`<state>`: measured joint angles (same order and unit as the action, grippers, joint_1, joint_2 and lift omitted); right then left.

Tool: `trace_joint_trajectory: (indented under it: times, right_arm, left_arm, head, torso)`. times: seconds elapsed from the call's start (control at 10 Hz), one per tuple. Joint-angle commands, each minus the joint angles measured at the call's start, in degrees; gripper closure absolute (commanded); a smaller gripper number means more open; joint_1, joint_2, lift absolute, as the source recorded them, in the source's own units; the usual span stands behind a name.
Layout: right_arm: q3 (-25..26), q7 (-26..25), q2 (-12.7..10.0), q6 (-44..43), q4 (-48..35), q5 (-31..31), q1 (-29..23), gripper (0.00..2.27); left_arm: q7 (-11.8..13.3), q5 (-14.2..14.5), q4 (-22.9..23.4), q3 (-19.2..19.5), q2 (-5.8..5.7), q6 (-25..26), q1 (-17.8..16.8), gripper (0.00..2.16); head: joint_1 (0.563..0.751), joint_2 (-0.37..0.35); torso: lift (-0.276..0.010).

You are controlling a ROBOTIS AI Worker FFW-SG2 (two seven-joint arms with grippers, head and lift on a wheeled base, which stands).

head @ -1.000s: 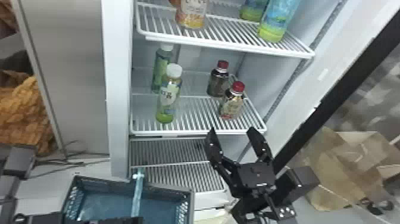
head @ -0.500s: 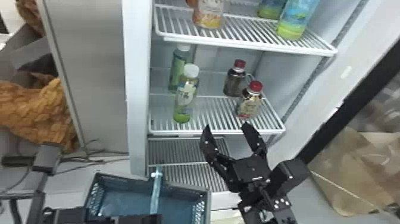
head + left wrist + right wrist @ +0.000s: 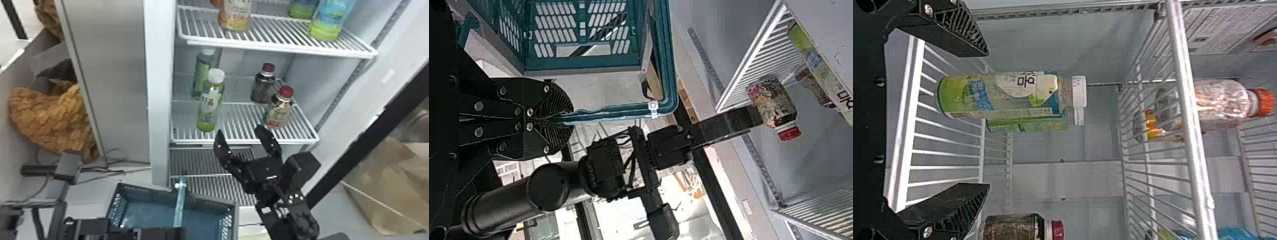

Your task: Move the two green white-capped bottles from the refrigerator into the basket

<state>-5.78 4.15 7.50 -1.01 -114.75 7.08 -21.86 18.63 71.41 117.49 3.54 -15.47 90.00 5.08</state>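
The front green white-capped bottle (image 3: 210,102) stands upright on the middle shelf, and the other green bottle (image 3: 201,75) is behind it, slightly left. My right gripper (image 3: 240,130) is at that shelf's front edge, right of the front bottle, open and holding nothing. In the right wrist view the open right gripper (image 3: 987,119) faces the front bottle (image 3: 1003,95), its lower part between the fingers' levels; the rear one (image 3: 1028,124) is partly hidden. The basket (image 3: 153,191) sits below, in front of the refrigerator. My left gripper (image 3: 182,233) is shut on nothing near its handle (image 3: 180,204); the left wrist view shows the left gripper (image 3: 571,119) close to that handle (image 3: 619,111).
Two red-capped bottles (image 3: 279,108) stand right of the green ones on the same shelf, close to my right fingers. Above, the upper shelf (image 3: 277,38) holds more bottles. The refrigerator's left side wall (image 3: 161,95) and right door edge (image 3: 376,127) flank the shelves.
The head view has swung left, so the refrigerator and basket appear farther right. Relative to the shelf, my right gripper has moved left, closer to the front green bottle. My left gripper is still shut on nothing.
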Motion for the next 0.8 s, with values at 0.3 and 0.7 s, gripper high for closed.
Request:
trace_joint_trajectory:
  times: [0.3, 0.7]
  right_arm:
    - [-0.4, 2.6, 0.1, 1.2, 7.1, -0.6, 8.1, 0.1]
    - [-0.6, 4.8, -0.1, 1.2, 12.7, -0.7, 13.6, 0.1]
  left_arm:
    - [-0.2, 0.0, 0.0, -0.2, -0.09, 0.0, -0.3, 1.16]
    - [-0.2, 0.1, -0.3, -0.5, -0.09, 0.0, -0.7, 1.16]
  head:
    - [0.695, -0.202]
    - [0.695, -0.187]
  torso:
    - [-0.263]
    - [-0.263]
